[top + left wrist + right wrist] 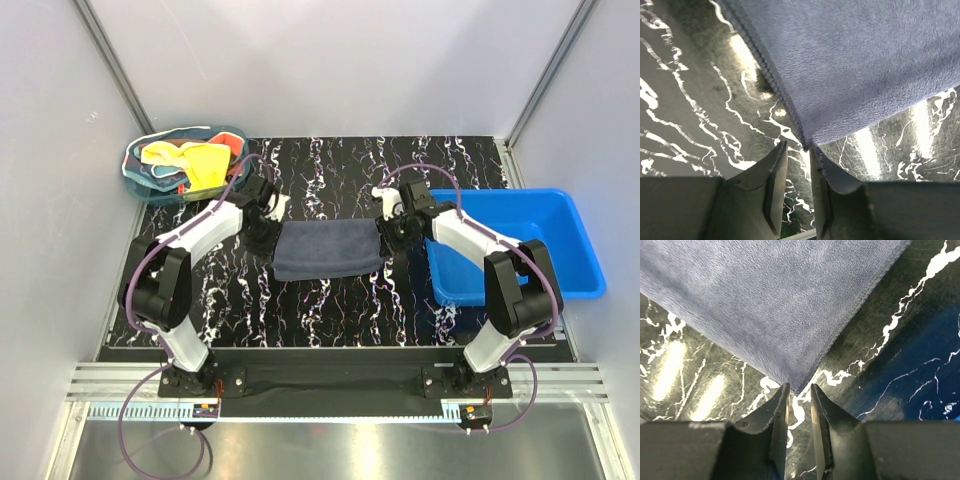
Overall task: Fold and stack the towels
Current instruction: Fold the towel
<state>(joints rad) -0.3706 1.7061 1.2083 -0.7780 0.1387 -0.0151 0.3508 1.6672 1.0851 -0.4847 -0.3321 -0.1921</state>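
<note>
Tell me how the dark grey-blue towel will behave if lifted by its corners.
The dark grey-blue towel is probably floppy: it lies flat and limp on the table, so it should droop between lifted corners. Its plush pile suggests light weight and easy grip. Pushed, it would likely bunch rather than slide.

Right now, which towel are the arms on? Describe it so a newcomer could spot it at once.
On the black marbled table, look at the middle, between the left gripper and the right gripper. The grey-blue towel lies flat there, the only cloth on the bare table; the yellow towel and others are bunched in the basket at the far left corner.
</note>
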